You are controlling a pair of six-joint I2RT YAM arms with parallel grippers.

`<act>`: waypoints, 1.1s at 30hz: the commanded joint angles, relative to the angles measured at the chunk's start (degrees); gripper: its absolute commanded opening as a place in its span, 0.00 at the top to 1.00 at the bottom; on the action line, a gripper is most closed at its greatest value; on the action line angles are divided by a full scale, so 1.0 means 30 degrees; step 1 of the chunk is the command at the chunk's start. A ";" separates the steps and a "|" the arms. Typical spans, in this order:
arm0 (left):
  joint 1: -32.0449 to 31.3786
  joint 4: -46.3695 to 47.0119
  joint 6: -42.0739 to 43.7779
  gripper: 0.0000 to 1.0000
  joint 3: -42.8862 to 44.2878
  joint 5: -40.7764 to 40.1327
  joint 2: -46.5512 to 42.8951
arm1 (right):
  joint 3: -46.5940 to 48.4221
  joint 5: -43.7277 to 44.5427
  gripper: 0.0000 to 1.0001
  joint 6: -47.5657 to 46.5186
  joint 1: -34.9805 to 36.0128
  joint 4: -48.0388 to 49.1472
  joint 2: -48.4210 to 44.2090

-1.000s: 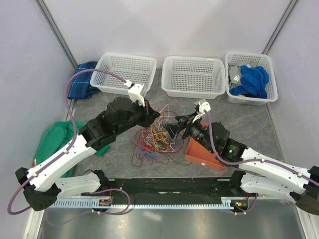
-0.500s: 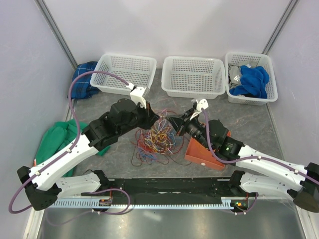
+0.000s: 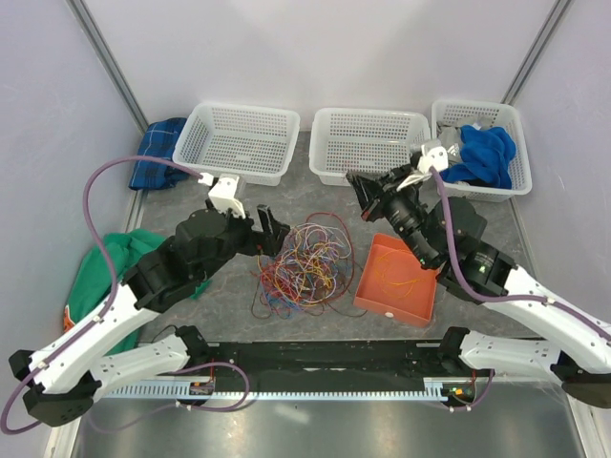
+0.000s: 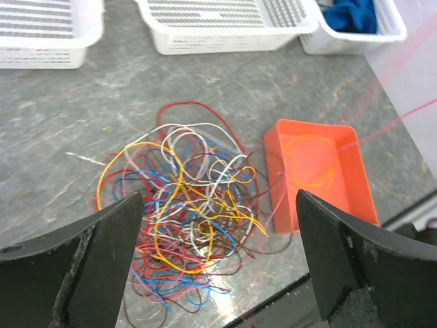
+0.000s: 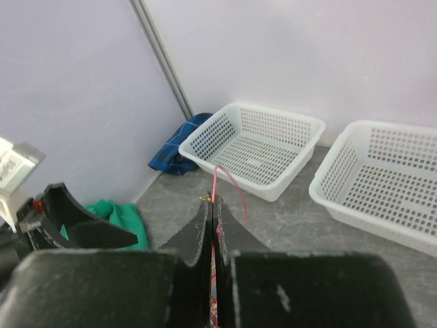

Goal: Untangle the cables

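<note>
Pink, taut and thin, the lifted wire [image 5: 215, 181] is pinched in the right gripper [image 3: 355, 183], whose fingers are pressed fully together at upper centre of the overhead view; it runs down toward the wires [image 3: 301, 262] heaped mid-frame. Pulling on could drag the whole heap along or catch the strand on the orange tray [image 3: 377, 296] at lower right. The left gripper [image 3: 270, 229] hovers left of the heap, fingers spread wide, holding nothing, so nothing pins it. Three baskets [image 3: 368, 172] line the top edge; open table [image 3: 286, 196] lies between them and the heap
</note>
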 commanded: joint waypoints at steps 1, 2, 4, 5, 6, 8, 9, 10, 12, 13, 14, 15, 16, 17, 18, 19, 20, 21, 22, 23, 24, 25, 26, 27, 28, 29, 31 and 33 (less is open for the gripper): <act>0.0032 0.0472 -0.0696 0.00 -0.1143 -0.2152 -0.0985 | 0.3001 0.1247 1.00 -0.1001 0.0009 -0.2297 0.0657; 0.0032 0.1286 -0.0638 0.00 -0.1409 -0.2240 -0.1161 | 0.4051 0.1307 1.00 -0.1118 0.0009 -0.2474 0.0745; 0.0032 0.2402 -0.0143 0.00 -0.2430 -0.2037 -0.1688 | 0.5140 0.1337 1.00 -0.1207 0.0009 -0.3147 0.1038; 0.0032 0.3249 0.0180 0.00 -0.2901 -0.1891 -0.1893 | 0.6131 0.1308 1.00 -0.1265 0.0009 -0.3294 0.1155; 0.0032 0.5027 0.0473 0.00 -0.4095 -0.2063 -0.2359 | 0.6634 0.1250 1.00 -0.1323 0.0009 -0.3615 0.1301; 0.0032 0.7348 0.1119 0.00 -0.5448 -0.2066 -0.2947 | 0.7978 0.1220 1.00 -0.1295 0.0009 -0.3909 0.1419; 0.0032 0.9708 0.1266 0.00 -0.6789 -0.1833 -0.3327 | 0.8422 0.1191 1.00 -0.1295 0.0009 -0.4201 0.1594; 0.0032 1.0718 0.1499 0.00 -0.7469 -0.1425 -0.3939 | 0.8833 0.1133 1.00 -0.1266 0.0038 -0.4378 0.1682; 0.0032 1.3499 0.1415 0.00 -0.9223 0.0009 -0.4442 | 0.9800 0.0899 1.00 -0.1003 0.0009 -0.4845 0.1974; 0.0032 1.5861 0.1385 0.00 -0.9785 0.0595 -0.4560 | 1.0006 0.0840 1.00 -0.0886 0.0009 -0.4993 0.2092; 0.0032 1.7305 0.1385 0.00 -1.0254 0.1732 -0.4561 | 1.0328 0.0839 1.00 -0.0798 -0.0020 -0.5169 0.2180; 0.0032 1.8335 0.1327 0.00 -1.0926 0.2179 -0.4416 | 1.0476 0.0752 1.00 -0.0652 0.0009 -0.5287 0.2326; 0.0032 1.9883 0.1094 0.00 -1.1078 0.2531 -0.4240 | 1.0622 0.0780 1.00 -0.0592 0.0009 -0.5375 0.2386; 0.0003 2.0449 0.1034 0.00 -1.1137 0.3347 -0.3862 | 1.0943 0.0751 1.00 -0.0505 0.0009 -0.5463 0.2415; 0.0002 2.1035 0.1062 0.00 -1.1167 0.3761 -0.3568 | 1.1091 0.0722 1.00 -0.0446 0.0009 -0.5493 0.2532; 0.0002 2.1708 0.0946 0.00 -1.1080 0.4084 -0.3333 | 1.1325 0.0722 1.00 -0.0445 0.0009 -0.5522 0.2591; 0.0002 2.1773 0.0887 0.00 -1.0934 0.4377 -0.2837 | 1.1849 0.0838 1.00 -0.0503 0.0009 -0.5580 0.2679; 0.0002 2.1686 0.0799 0.00 -1.0585 0.4438 -0.2600 | 1.2318 0.1216 1.00 -0.0678 0.0009 -0.5552 0.2969; 0.0002 2.1366 0.0683 0.00 -1.0378 0.4265 -0.2453 | 1.2990 0.1510 1.00 -0.1434 0.0009 -0.5523 0.3233; 0.0002 2.0174 0.0565 0.00 -1.0115 0.3364 -0.2306 | 1.4621 0.1919 1.00 -0.1818 0.0038 -0.5551 0.3526; 0.0002 1.9698 0.0477 0.00 -0.9765 0.2891 -0.2015 | 1.5478 0.2271 1.00 -0.2170 0.0010 -0.5552 0.4109; 0.0002 1.9316 0.0418 0.00 -0.9674 0.2538 -0.1925 | 1.6299 0.2623 1.00 -0.2580 0.0009 -0.5523 0.4376; 0.0002 1.8616 0.0331 0.00 -0.9644 0.2013 -0.1837 | 1.7670 0.2597 1.00 -0.2758 -0.0020 -0.5493 0.4669; 0.0002 1.8348 0.0069 0.00 -0.9615 0.1804 -0.1778 | 1.8235 0.2626 1.00 -0.2876 0.0009 -0.5464 0.5165; 0.0002 1.8113 -0.0079 0.00 -0.9673 0.1686 -0.1778 | 1.8705 0.2887 1.00 -0.3022 0.0009 -0.5435 0.5402; 0.0002 1.8053 -0.0254 0.00 -0.9789 0.1540 -0.1807 | 1.9435 0.3035 1.00 -0.3429 0.0009 -0.5202 0.5636; 0.0002 1.8082 -0.0723 0.00 -1.0228 0.1509 -0.1953 | 1.9967 0.3328 1.00 -0.3812 -0.0020 -0.5054 0.6106; 0.0002 1.8024 -0.1074 0.00 -1.0521 0.1246 -0.2070 | 1.9883 0.3738 1.00 -0.4135 0.0009 -0.4499 0.6078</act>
